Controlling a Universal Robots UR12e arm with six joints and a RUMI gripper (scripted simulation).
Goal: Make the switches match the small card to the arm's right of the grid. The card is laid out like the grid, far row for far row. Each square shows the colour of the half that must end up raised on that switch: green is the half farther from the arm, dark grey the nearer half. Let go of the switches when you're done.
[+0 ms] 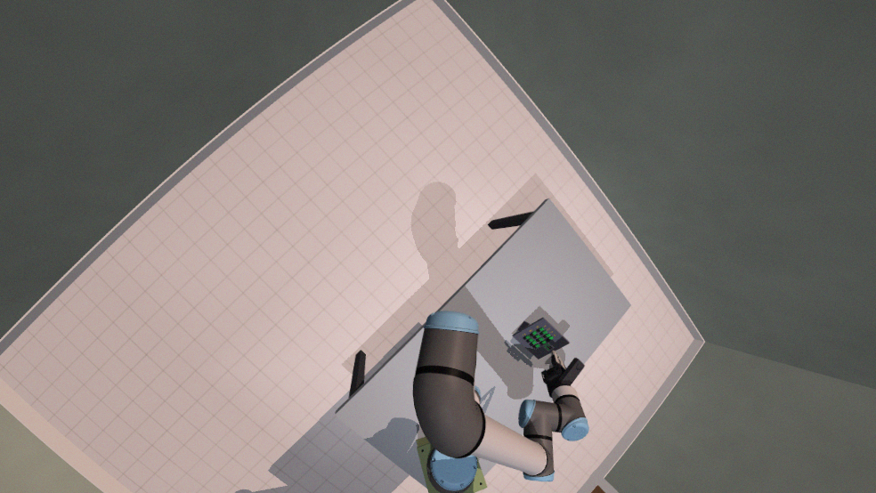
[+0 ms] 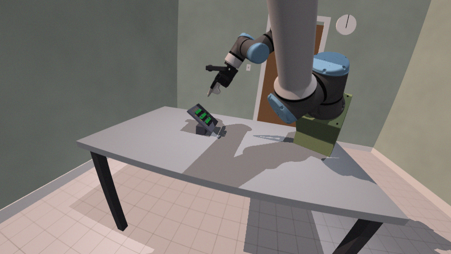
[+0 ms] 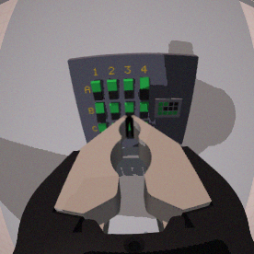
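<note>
A dark tilted switch panel [image 3: 133, 98] stands on the grey table; it also shows in the top and exterior views [image 1: 540, 335] [image 2: 202, 118]. Its switches are green and dark grey rockers in columns marked 1 to 4 and rows A, B, C. Row C is mostly hidden behind my fingers. The small card [image 3: 167, 107] sits at the panel's right side with green and dark squares. My gripper [image 3: 129, 118] [image 2: 210, 91] [image 1: 555, 355] is shut and empty. It hangs in the air well above the panel, on the near side, touching no switch.
The arm's green base block [image 2: 318, 132] stands on the table to the right of the panel. A door [image 2: 268, 79] and a wall clock [image 2: 345, 24] are behind the arm. The table edge runs close behind the panel.
</note>
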